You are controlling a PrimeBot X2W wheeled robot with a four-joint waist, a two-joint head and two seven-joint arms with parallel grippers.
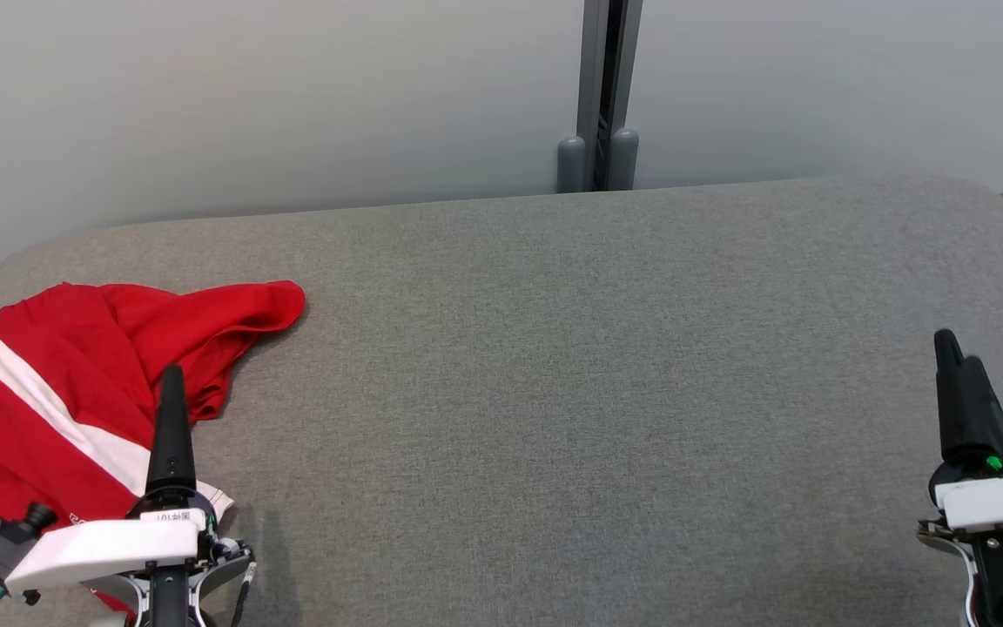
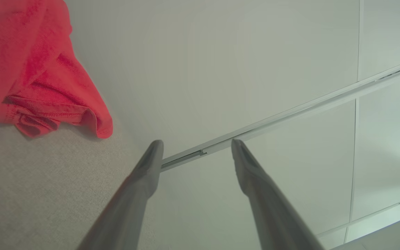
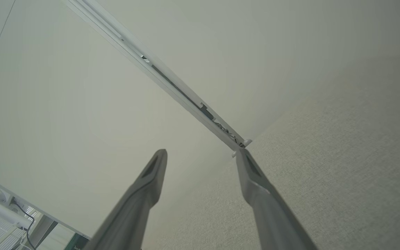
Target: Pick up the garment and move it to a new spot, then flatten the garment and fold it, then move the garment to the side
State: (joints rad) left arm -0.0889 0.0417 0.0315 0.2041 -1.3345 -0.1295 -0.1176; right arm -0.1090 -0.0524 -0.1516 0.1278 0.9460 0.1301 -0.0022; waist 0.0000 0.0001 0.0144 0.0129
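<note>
A crumpled red garment (image 1: 75, 366) with white stripes lies at the left end of the grey padded table (image 1: 571, 392). In the left wrist view a red fold of the garment (image 2: 40, 73) fills the upper left corner. My left gripper (image 1: 172, 383) hovers at the lower left, over the garment's near right edge; in the left wrist view the left gripper (image 2: 196, 144) is open and holds nothing. My right gripper (image 1: 959, 357) stands at the table's far right, well away from the cloth; in the right wrist view the right gripper (image 3: 201, 154) is open and empty.
A pale wall with a grey vertical post (image 1: 599, 96) runs behind the table. The table's rounded corners fall away at the back left and back right. A radiator and cable (image 3: 2, 208) show low in the right wrist view.
</note>
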